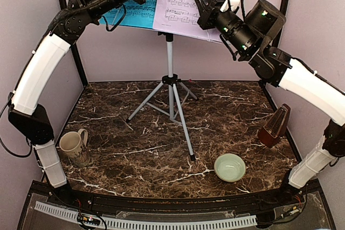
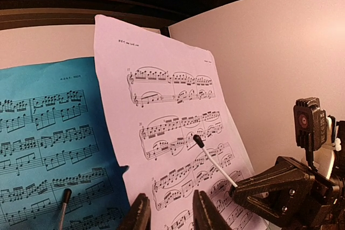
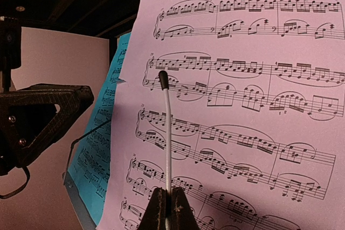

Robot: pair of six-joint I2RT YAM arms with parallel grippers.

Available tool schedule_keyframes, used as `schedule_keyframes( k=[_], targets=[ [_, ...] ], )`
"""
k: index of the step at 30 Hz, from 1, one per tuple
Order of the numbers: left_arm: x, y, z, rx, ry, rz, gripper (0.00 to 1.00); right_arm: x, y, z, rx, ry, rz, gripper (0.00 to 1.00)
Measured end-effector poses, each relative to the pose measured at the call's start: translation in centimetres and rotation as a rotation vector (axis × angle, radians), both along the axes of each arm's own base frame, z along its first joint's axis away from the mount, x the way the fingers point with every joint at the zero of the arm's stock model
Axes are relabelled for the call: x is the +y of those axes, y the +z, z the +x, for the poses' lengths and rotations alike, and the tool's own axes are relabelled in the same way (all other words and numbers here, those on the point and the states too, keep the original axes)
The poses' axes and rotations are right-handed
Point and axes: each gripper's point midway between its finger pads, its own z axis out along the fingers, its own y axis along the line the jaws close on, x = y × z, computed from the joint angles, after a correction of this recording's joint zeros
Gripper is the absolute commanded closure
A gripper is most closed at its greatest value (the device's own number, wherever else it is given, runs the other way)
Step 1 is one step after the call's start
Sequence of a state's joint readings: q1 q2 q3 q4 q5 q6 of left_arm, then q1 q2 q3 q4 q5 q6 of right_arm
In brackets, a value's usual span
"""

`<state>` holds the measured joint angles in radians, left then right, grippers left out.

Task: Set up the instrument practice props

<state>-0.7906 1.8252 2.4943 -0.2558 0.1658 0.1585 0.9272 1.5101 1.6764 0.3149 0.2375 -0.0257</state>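
The silver-white music stand (image 1: pixel 170 57) stands at the table's middle back. On its desk are the blue sheet (image 1: pixel 135 12) and, overlapping it on the right, the lilac sheet (image 1: pixel 186 1). My left gripper (image 2: pixel 171 195) is open in front of the lilac sheet's (image 2: pixel 161 106) lower left; I cannot tell whether it touches. My right gripper (image 3: pixel 168 192) is shut on the stand's white page-holder wire (image 3: pixel 167 127), whose black tip lies against the lilac sheet (image 3: pixel 242 106). The reddish-brown metronome (image 1: pixel 275 126) stands at the table's right edge.
A beige mug (image 1: pixel 74 146) stands at the front left and a pale green bowl (image 1: pixel 230 167) at the front right. The stand's tripod legs (image 1: pixel 183 117) spread over the table's middle. A second holder wire (image 2: pixel 63 203) lies on the blue sheet (image 2: pixel 48 144).
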Motion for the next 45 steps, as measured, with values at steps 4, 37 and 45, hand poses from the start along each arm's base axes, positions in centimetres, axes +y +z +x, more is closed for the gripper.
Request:
schedule_keyframes(
  k=[4, 37, 45],
  targets=[
    [0.1, 0.0, 0.1, -0.002, 0.015, 0.002, 0.52, 0.0, 0.0, 0.0, 0.001, -0.001, 0.001, 1.0],
    [4.3, -1.0, -4.9, -0.004, 0.077, 0.018, 0.08, -0.9, 2.5, -3.4, -0.053, 0.004, 0.036, 0.17],
    [6.5, -5.6, -6.3, 0.082, 0.09, 0.057, 0.01, -3.0, 3.1, -5.2, -0.063, 0.005, 0.018, 0.03]
  ],
)
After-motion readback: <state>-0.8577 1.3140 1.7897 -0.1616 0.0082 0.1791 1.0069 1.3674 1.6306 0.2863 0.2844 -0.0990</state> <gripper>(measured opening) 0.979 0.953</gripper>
